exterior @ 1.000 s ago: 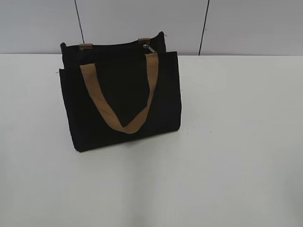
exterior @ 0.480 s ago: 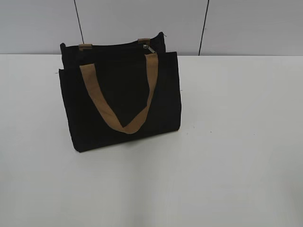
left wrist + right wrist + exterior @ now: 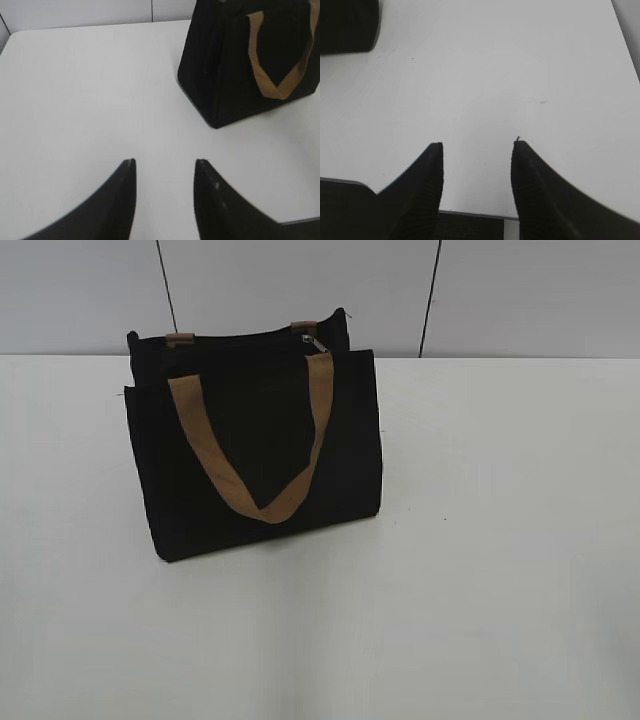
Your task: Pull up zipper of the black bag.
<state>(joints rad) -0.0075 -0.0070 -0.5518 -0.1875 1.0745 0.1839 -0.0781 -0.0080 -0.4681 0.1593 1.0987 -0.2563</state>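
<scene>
zipper: the zipper runs as a black line along the bag's top edge, its small silvery pull sitting near the right end, beside the top of the front handle.
bag: the black bag stands upright on the left half of the white tabletop, near the back wall.
handles: a tan strap handle hangs in a v down the front face; two tan stubs of the rear handle show above the top edge.
left claw: the left claw hovers over bare tabletop with its two dark fingers spread and nothing between them; the bag sits well apart, at the upper right of the wrist view.
right claw: the right claw is likewise released, fingers apart over the tabletop, with only a dark corner of the bag at the upper left of its view.
backdrop: pale grey wall panels with thin dark seams.
</scene>
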